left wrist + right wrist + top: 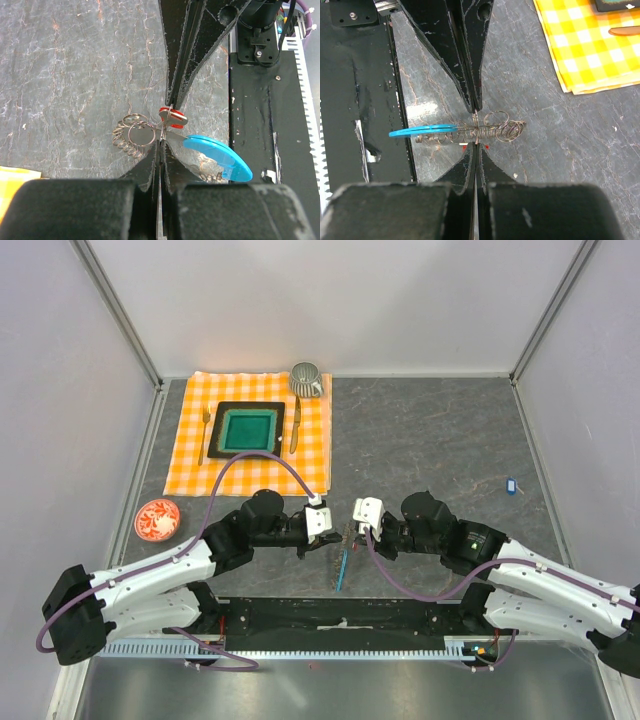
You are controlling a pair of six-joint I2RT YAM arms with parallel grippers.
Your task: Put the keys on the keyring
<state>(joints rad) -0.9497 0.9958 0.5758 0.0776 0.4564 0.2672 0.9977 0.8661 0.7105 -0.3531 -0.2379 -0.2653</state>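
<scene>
Both angled inward, left gripper meets right gripper (at the keyring).

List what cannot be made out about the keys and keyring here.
- Both wrist views: the right gripper covers most of the small red-tagged key; threaded on the thin dark coil keyring or not, unclear.
- Top view: that gripper hides the same key.
- Top view: the small dark blue-tagged key is too small for detail.

A dark grey, marble-veined table fills the enclosure, with plain pale walls along its far, left and right edges. Aluminium posts rise from both far corners. The light is soft and even.
</scene>
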